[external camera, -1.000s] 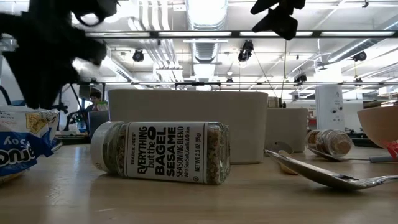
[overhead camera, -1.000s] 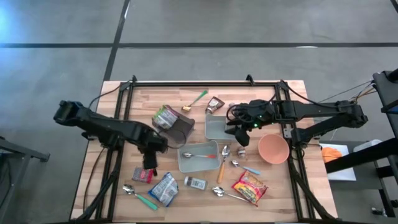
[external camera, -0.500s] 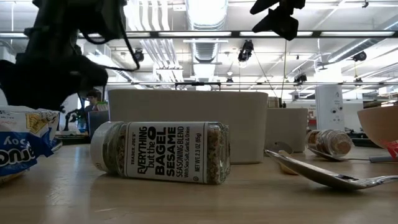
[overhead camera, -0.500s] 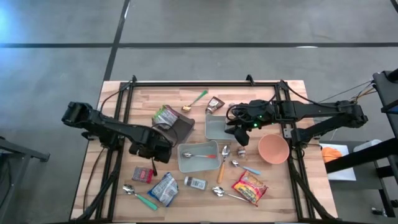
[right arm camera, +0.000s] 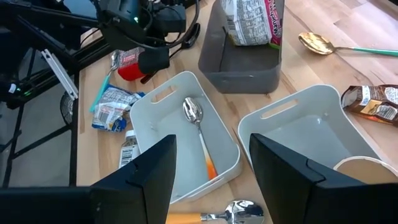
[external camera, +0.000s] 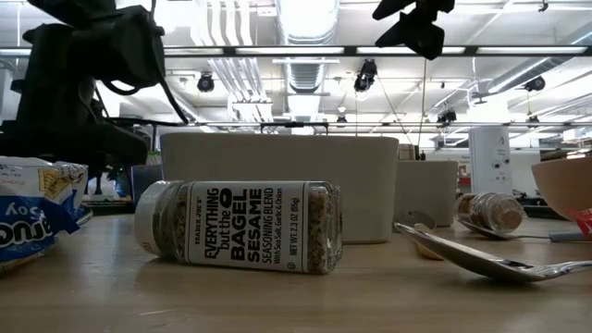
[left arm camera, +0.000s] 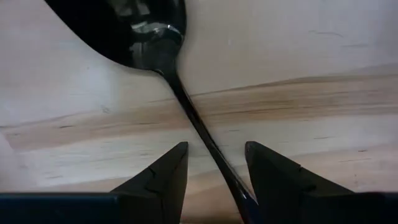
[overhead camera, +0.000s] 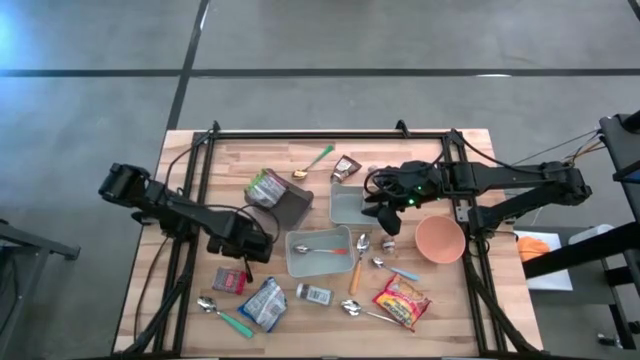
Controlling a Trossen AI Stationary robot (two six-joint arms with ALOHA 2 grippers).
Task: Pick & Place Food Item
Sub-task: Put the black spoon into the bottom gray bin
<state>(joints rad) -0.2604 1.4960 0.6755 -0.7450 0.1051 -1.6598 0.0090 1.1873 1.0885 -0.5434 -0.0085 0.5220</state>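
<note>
Pale wooden tabletop [overhead camera: 190, 200] carries the clutter. The left gripper [left arm camera: 214, 152] is low over it, fingers partly apart astride the handle of a shiny black spoon [left arm camera: 155, 37]; whether they pinch it cannot be told. A small red food packet [overhead camera: 228, 280] lies just beside this gripper. The right gripper [right arm camera: 211, 146] hovers open and empty above two white plastic trays [right arm camera: 155, 102].

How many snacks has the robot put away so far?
Done: it looks like just one, a green pouch standing in the dark bin. In hand: no food. The left claw hangs over a spoon, and the right claw waits open above a white bin. Left on the table: the red packet, blue bag, seasoning jar and noodle packet.
</note>
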